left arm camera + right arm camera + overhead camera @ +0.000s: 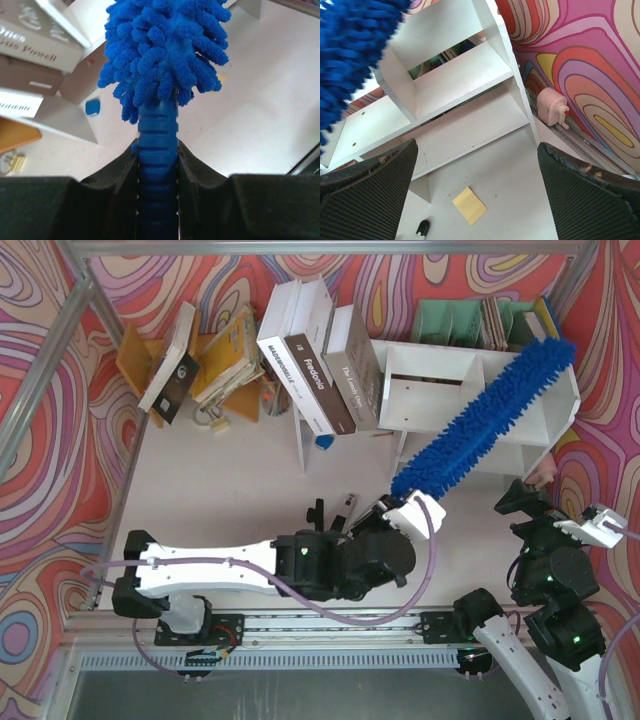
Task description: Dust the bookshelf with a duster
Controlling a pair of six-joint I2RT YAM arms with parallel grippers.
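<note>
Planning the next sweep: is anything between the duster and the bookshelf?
Nothing visible. The left gripper is shut on the duster by its handle, and the fluffy head lies across the bookshelf at its right compartment in the top view. The leaning books stand at the shelf's other end.

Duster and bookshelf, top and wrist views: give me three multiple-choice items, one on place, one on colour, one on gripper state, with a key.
1. Where does the duster lie in the top view?
A. Diagonally over the bookshelf
B. Well off to the left of it
C. Tucked underneath it

2. What colour is the duster?
A. Yellow
B. White
C. Blue

3. What state is the right gripper in?
A. Shut on the duster
B. Open, holding nothing
C. Shut on nothing

Key:
1 A, it runs from the left gripper up to the shelf's far right corner.
2 C, fluffy head and handle are both blue.
3 B, its jaws stand wide apart, nothing between.
</note>
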